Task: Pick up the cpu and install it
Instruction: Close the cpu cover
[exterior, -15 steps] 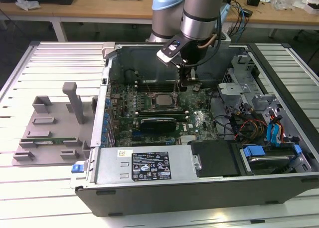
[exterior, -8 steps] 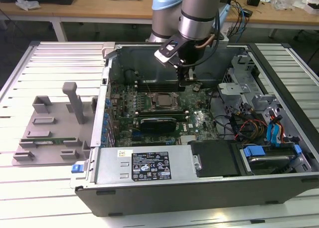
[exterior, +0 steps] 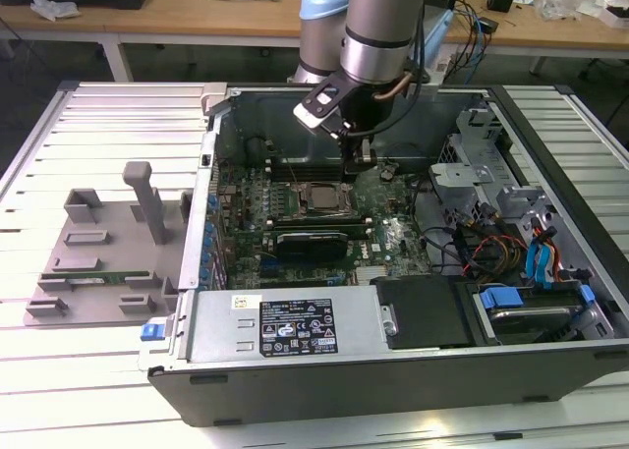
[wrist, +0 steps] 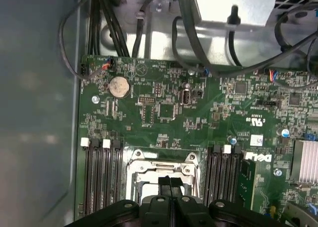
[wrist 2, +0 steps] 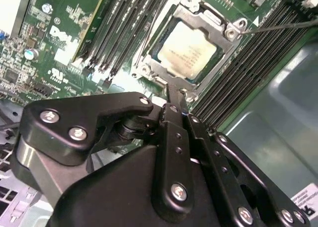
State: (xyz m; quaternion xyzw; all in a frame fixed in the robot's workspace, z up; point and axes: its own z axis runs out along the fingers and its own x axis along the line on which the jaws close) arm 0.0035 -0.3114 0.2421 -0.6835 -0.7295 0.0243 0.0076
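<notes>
so, the open computer case [exterior: 393, 380] lies on its side on a slatted table [exterior: 118, 125], and inside it a green motherboard [exterior: 383, 238] covers the floor. near the board's middle sits the metal socket frame [wrist 2: 149, 68], and the cpu [wrist 2: 189, 50] lies flat inside that frame, its silver-grey top facing up; in the exterior view the cpu [exterior: 319, 196] shows as a pale square in the same spot. black memory slots [wrist: 102, 177] run along both sides of the socket, and a round coin battery [wrist: 119, 87] sits further along the board. the gripper [exterior: 364, 156] hangs inside the case just above the board, beside the socket on the exterior view's right. in both wrist views its two black fingertips [wrist: 169, 183] are pressed together with nothing between them, their tip [wrist 2: 173, 95] close over the socket's edge and apart from the chip. a labelled power supply [exterior: 285, 326] fills the case's near corner, with a drive cage [exterior: 531, 311] and loose cables beside it. outside the case, on the exterior view's left, a grey holder tray [exterior: 59, 302] carries a thin green memory stick [exterior: 93, 275].
</notes>
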